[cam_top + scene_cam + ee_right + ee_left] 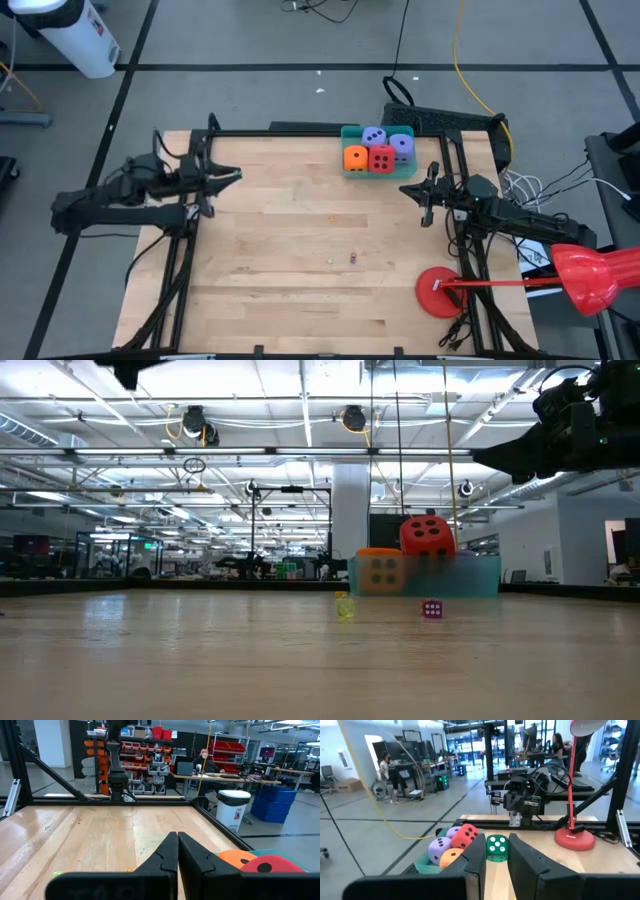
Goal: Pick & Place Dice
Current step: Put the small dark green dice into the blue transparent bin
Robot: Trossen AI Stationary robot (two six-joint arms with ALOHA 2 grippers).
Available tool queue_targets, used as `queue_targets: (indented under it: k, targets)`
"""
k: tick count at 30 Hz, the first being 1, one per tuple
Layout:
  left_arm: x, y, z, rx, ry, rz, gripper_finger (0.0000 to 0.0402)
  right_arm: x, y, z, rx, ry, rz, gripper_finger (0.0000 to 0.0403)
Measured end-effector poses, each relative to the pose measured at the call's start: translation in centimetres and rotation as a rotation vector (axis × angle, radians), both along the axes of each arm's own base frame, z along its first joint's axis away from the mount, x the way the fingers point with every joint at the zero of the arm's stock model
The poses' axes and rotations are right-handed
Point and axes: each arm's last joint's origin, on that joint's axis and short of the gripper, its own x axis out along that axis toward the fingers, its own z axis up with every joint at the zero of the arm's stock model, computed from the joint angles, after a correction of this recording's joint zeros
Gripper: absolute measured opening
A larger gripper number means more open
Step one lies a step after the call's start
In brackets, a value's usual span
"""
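Teal tray at upper centre of the desk holds all four dice. Left tool pinches a small green die; right tool pressed together, empty.

Lavender dice — inside teal tray.

Overhead, table-level, 2 wrist views — shared dice.
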Motion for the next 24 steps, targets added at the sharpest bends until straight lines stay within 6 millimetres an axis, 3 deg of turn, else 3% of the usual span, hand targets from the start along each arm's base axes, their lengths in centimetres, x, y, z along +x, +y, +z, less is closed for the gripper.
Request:
queue_targets:
  k: [9, 13, 17, 24]
  targets:
    - [1.4, 0.2, -8.6, -0.037, -0.05, 0.004, 0.0063, 0.0, 0.0, 0.0, 0.0, 0.0, 0.0, 0.0004]
    - [1.7, 0.2, -11.2, -0.048, -0.059, 0.002, 0.0063, 0.0, 0.0, 0.0, 0.0, 0.0, 0.0, 0.0004]
    - [1.7, 0.2, -12.6, -0.058, -0.036, 0.002, 0.0063, 0.0, 0.0, 0.0, 0.0, 0.0, 0.0, 0.0004]
    - [1.7, 0.3, -12.7, -0.076, -0.038, 0.006, 0.0063, 0.0, 0.0, 0.0, 0.0, 0.0, 0.0, 0.0004]
